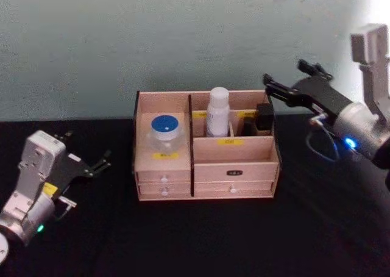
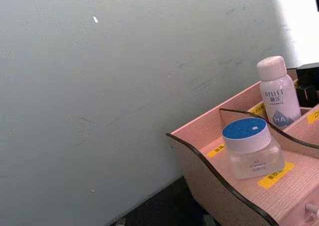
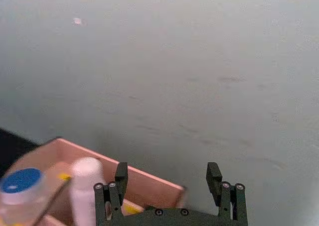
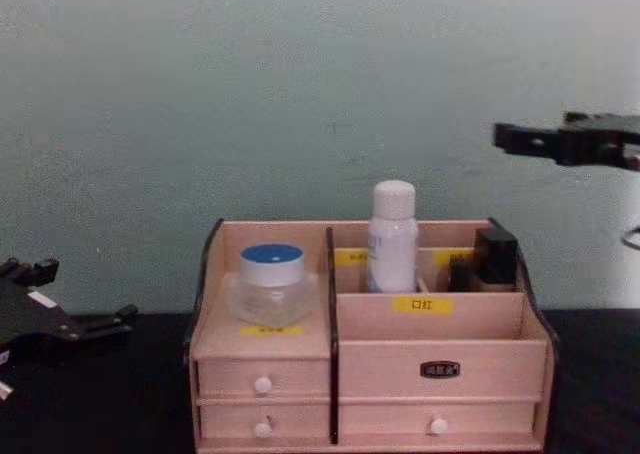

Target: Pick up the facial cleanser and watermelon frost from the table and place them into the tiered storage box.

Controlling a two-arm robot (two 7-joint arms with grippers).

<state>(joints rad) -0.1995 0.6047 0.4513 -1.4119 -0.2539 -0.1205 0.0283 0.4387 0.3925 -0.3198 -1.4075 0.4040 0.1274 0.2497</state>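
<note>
two items already stood in the storage box (image 1: 206, 167): a blue-lidded jar (image 1: 166, 133) left, a white bottle (image 1: 217, 112) behind. we judged placing done. our right gripper (image 1: 286, 85) hung above, fingers wide, empty; left gripper (image 1: 97, 165) hung open above the table (image 1: 201, 234). next: retreat.

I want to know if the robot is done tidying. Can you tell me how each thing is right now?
Tiered storage box: on the table, drawers shut.
Blue-lidded jar: upright in the box's left compartment, lid on.
White bottle: upright in a back compartment, capped.
Small black item: in the back right compartment.
Left hand: open, empty, low beside the box.
Right hand: open, empty, raised above the box's right end.
</note>
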